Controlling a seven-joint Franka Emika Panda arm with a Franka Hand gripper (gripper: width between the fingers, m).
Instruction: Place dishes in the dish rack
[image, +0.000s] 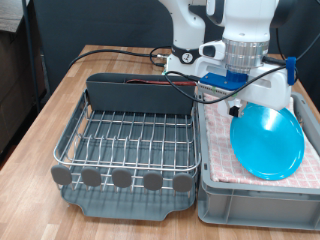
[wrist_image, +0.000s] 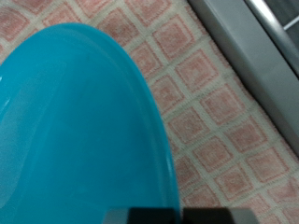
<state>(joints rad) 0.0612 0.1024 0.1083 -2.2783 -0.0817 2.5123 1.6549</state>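
Gripper (image: 240, 103) apparently pinching tilted plate (image: 267, 142) over checkered cloth (wrist_image: 215, 112), rack (image: 130, 135) in both views

The plate (image: 268, 140) (wrist_image: 79, 131) just under the hand is a plain glossy turquoise-blue with no pattern. The cloth (image: 222, 150) (wrist_image: 215, 121) below and around it is cream, checked with small faded pink-red squares. The bin (image: 255, 198) holding that cloth is plain grey. Beside the hand, the rack (image: 130, 135) is silver wire on a dark grey tray (image: 130, 200). The table (image: 60, 90) is light brown wood. The arm (image: 240, 30) above is white.
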